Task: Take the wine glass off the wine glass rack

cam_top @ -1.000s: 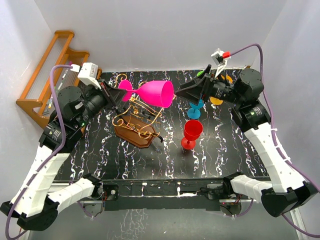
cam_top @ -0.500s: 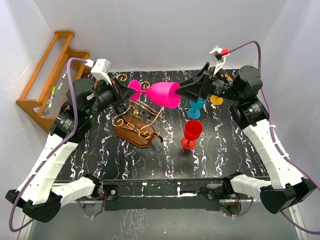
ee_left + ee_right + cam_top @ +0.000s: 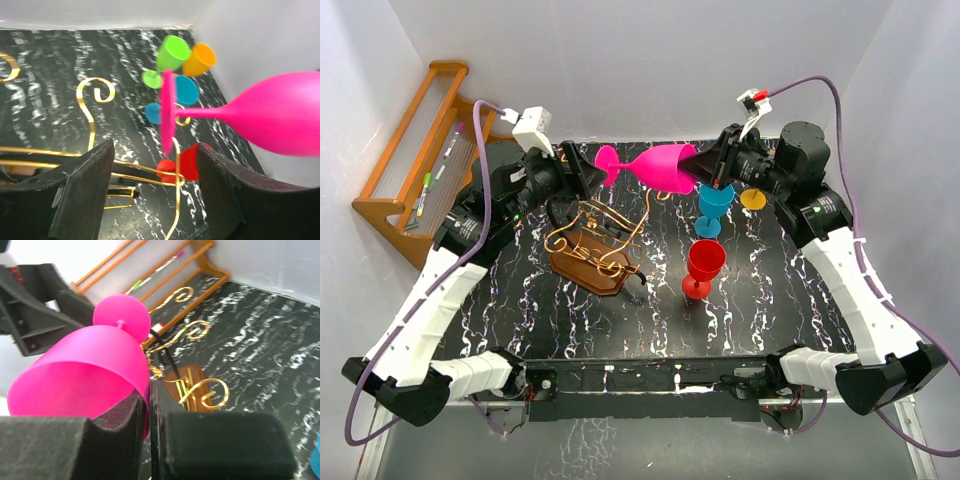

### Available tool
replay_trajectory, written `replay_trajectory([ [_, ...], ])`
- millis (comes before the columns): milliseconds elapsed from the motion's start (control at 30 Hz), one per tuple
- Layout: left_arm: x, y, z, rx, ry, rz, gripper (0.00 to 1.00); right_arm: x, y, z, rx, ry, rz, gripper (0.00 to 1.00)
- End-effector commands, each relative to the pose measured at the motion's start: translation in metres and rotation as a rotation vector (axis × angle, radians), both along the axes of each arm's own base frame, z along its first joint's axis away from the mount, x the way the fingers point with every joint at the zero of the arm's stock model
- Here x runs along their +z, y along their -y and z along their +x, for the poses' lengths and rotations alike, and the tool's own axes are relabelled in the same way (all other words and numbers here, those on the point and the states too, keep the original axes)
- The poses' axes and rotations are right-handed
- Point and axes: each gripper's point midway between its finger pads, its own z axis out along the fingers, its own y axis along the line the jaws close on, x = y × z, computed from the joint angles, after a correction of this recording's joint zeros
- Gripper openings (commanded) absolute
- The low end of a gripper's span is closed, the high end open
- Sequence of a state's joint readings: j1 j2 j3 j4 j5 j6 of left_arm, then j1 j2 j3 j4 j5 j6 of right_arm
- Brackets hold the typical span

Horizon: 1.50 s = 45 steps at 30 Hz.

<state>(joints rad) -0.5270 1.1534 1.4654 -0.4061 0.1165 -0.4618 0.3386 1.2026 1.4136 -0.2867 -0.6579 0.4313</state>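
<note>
Pink plastic wine glass [image 3: 655,168] lies sideways in mid-air at twelve o'clock of the curly golden wire rack on its dark wooden base [image 3: 588,250]. Your right gripper [image 3: 698,172] pinches its rim. Your left gripper [image 3: 580,177], fingers spread, hangs just beside the foot.

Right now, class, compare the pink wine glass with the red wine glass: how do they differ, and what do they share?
Pose: the pink wine glass lies sideways in the air; the red wine glass stands upright. Support: the right pincer pinches the rim of the pink wine glass; the red wine glass rests on the table, ungripped. Shared: both are opaque, stemmed, with a round foot.
</note>
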Motion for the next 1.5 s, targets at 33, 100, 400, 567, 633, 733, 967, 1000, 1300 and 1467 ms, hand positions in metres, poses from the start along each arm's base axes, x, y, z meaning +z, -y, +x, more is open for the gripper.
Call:
replay_trajectory([
  [33,0.006,-0.078,0.01,0.408,-0.019,0.109,0.66,0.028,0.05,0.033,-0.381,0.061,-0.049,0.08],
  [100,0.012,-0.091,0.006,0.465,0.001,0.092,0.66,0.022,0.076,0.05,-0.544,0.033,-0.095,0.08],
  [400,0.023,-0.096,-0.002,0.461,0.045,0.074,0.65,-0.035,0.203,0.11,-0.964,-0.243,-0.27,0.08],
  [567,0.009,-0.081,0.009,0.404,0.0,0.143,0.65,-0.057,0.266,0.113,-1.108,-0.359,-0.305,0.08],
  [633,0.005,-0.078,0.014,0.392,-0.012,0.175,0.65,-0.071,0.271,0.107,-1.115,-0.417,-0.325,0.08],
  [733,-0.003,-0.075,0.021,0.379,-0.024,0.221,0.65,-0.091,0.271,0.094,-1.105,-0.467,-0.361,0.08],
  [967,-0.013,-0.076,0.028,0.384,-0.006,0.267,0.65,-0.138,0.255,0.07,-1.008,-0.572,-0.403,0.08],
  [1000,-0.013,-0.078,0.028,0.387,-0.001,0.271,0.65,-0.15,0.255,0.068,-0.995,-0.603,-0.421,0.08],
  [1300,-0.021,-0.088,0.015,0.4,0.028,0.264,0.65,-0.219,0.251,0.072,-0.931,-0.737,-0.491,0.08],
  [1467,-0.025,-0.097,0.005,0.422,0.035,0.249,0.64,-0.24,0.25,0.078,-0.911,-0.77,-0.521,0.08],
])
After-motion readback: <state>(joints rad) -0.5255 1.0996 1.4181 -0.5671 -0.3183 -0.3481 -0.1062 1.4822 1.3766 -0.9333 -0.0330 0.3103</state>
